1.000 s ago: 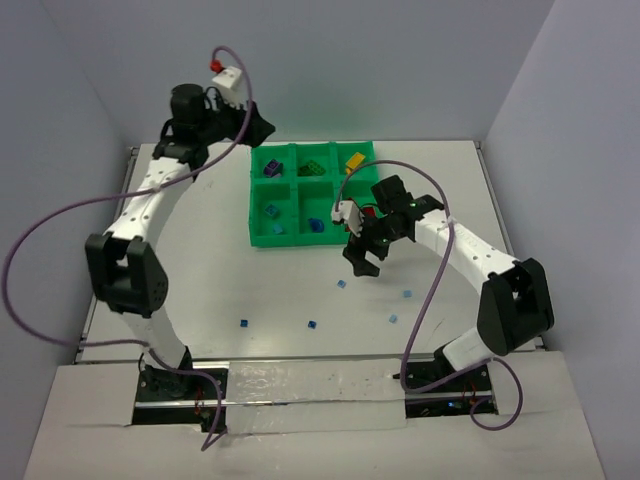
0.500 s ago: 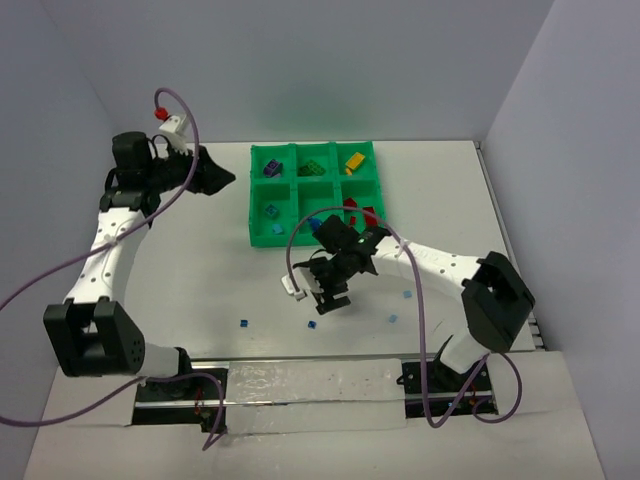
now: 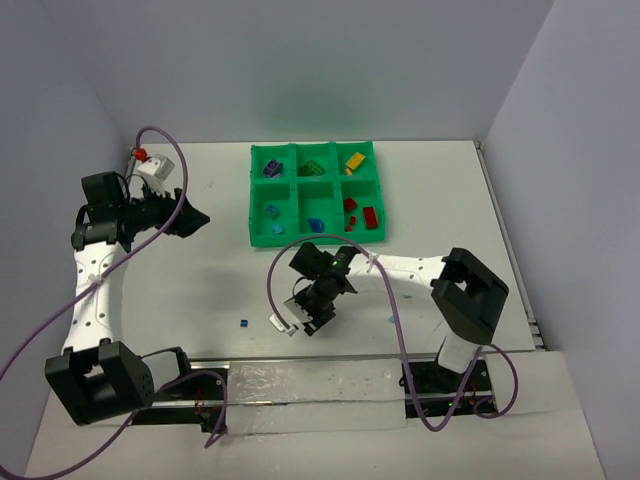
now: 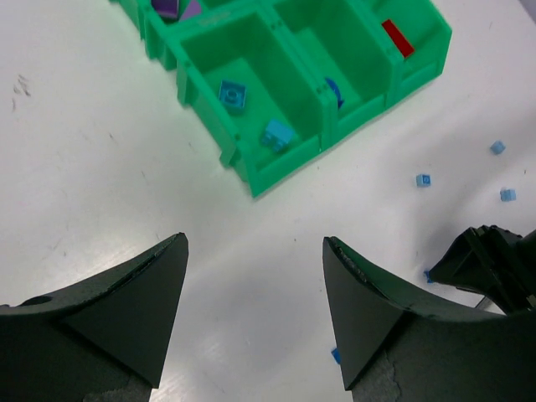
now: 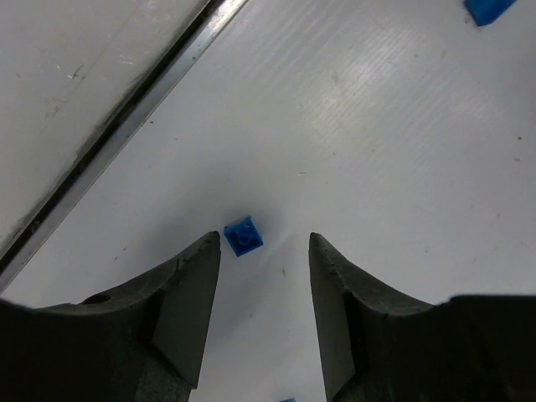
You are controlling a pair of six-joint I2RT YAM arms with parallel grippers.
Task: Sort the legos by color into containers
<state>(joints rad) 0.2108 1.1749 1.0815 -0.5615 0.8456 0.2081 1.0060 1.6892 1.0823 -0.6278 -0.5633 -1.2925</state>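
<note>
Brick (image 5: pixel 243 235), blue, by right fingers (image 5: pixel 186 306): wrist view only.

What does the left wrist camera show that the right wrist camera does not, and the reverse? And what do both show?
Left wrist only: the green tray with light blue bricks and a red brick in its compartments, the open left gripper, and part of the right arm.
Right wrist only: the open right gripper low over one blue brick, which lies on the table between its fingertips, and the dark edge strip.
Both: the white table with small loose bricks on it.
</note>
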